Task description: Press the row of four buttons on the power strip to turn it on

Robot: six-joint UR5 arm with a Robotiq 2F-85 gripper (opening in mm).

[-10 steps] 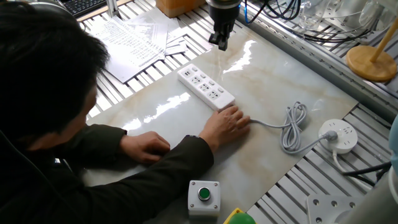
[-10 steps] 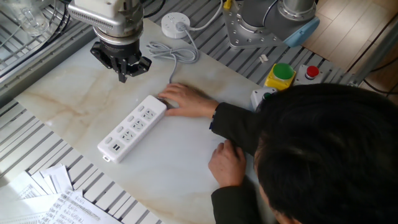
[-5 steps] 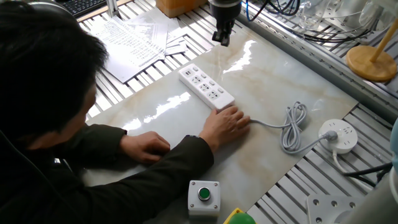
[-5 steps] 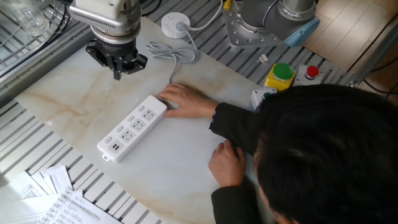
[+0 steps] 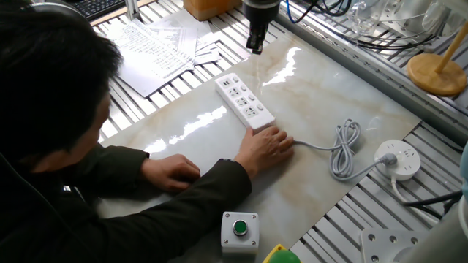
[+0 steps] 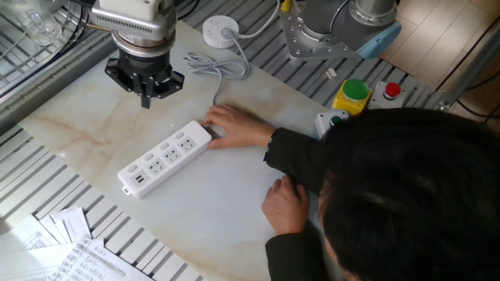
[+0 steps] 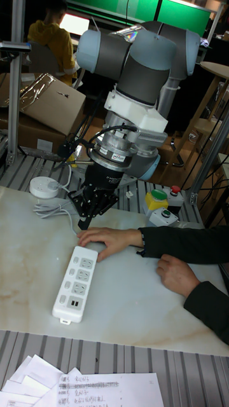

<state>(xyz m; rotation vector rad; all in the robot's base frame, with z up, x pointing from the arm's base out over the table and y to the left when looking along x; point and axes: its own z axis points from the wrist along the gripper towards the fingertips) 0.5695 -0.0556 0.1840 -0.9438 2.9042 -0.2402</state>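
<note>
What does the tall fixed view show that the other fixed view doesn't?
Only the tall fixed view: the arm's grey-and-blue joints, cardboard boxes and a seated person in yellow behind the table.

Only the other fixed view: the back of the person's head.

Both: the power strip on the marble slab, a hand at its cord end, the pincer above the slab, not touching the strip, and the round white socket disc.
</note>
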